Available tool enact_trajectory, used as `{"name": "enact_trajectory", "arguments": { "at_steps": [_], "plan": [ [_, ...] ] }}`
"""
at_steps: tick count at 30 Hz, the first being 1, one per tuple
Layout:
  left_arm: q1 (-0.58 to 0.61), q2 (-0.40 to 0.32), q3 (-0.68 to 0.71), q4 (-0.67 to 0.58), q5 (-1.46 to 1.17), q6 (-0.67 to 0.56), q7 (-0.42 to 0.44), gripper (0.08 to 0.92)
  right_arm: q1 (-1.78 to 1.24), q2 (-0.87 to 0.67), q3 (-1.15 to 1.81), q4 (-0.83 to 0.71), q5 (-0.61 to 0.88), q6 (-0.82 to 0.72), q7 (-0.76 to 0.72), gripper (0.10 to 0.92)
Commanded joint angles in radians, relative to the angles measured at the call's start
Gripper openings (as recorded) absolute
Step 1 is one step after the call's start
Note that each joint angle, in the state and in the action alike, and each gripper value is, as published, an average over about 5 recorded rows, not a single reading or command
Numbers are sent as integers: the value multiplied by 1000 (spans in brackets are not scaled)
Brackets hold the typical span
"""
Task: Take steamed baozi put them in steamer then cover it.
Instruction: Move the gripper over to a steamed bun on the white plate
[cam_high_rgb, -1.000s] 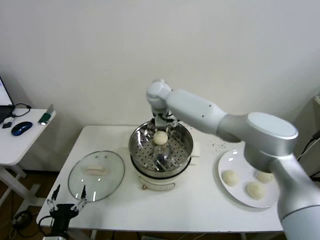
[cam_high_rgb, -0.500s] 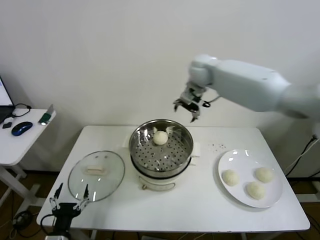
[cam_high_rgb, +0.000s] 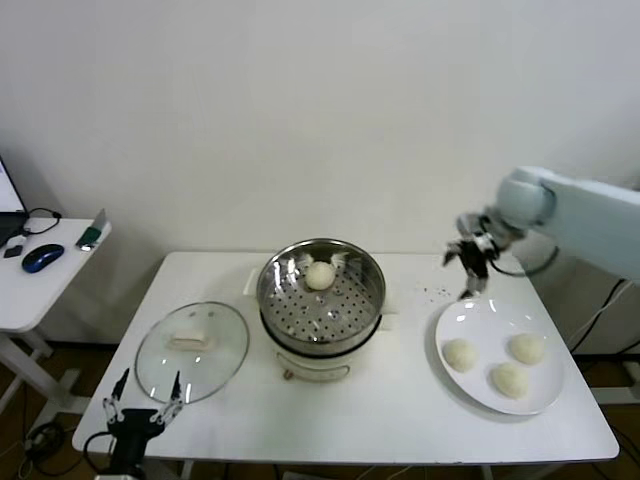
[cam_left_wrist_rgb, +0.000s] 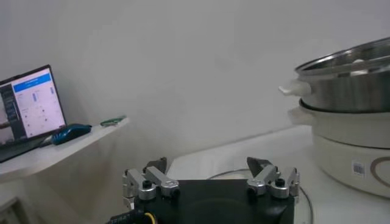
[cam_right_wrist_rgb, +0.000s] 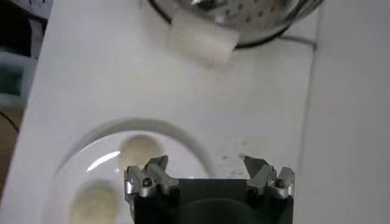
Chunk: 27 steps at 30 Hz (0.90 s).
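Observation:
One baozi (cam_high_rgb: 320, 275) lies at the back of the steel steamer (cam_high_rgb: 372, 300) on its white pot base. Three more baozi (cam_high_rgb: 458, 354) (cam_high_rgb: 527, 347) (cam_high_rgb: 509, 379) lie on a white plate (cam_high_rgb: 480, 320) at the right. The glass cover (cam_high_rgb: 192, 350) lies flat on the table, left of the steamer. My right gripper (cam_high_rgb: 470, 260) is open and empty, in the air above the plate's far left edge; its wrist view shows the plate (cam_right_wrist_rgb: 177, 137) and two baozi (cam_right_wrist_rgb: 138, 150) (cam_right_wrist_rgb: 92, 204). My left gripper (cam_high_rgb: 140, 411) is open and parked at the table's front left edge.
A side table (cam_high_rgb: 40, 275) with a mouse (cam_high_rgb: 43, 257) stands at the far left. The white wall rises close behind the table. The left wrist view shows the steamer's side (cam_left_wrist_rgb: 350, 79) and a laptop screen (cam_left_wrist_rgb: 27, 103).
My right gripper has left the steamer empty and swung right to above the plate. The baozi stays in the steamer. The left arm has moved slightly right.

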Motion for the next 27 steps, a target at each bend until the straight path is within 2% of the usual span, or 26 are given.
{"name": "enact_trajectory", "arguments": {
  "at_steps": [1, 9, 27],
  "plan": [
    [8, -1, -4, 1, 3, -2, 0, 823, -230, -128, 108, 27, -96, -66, -2, 823],
    [17, -6, -8, 3, 3, -3, -2, 823, -372, -55, 231, -34, -140, -23, 17, 823],
    [12, -7, -14, 16, 3, -2, -2, 823, -428, 84, 281, -158, -153, 7, 31, 823]
  ]
}}
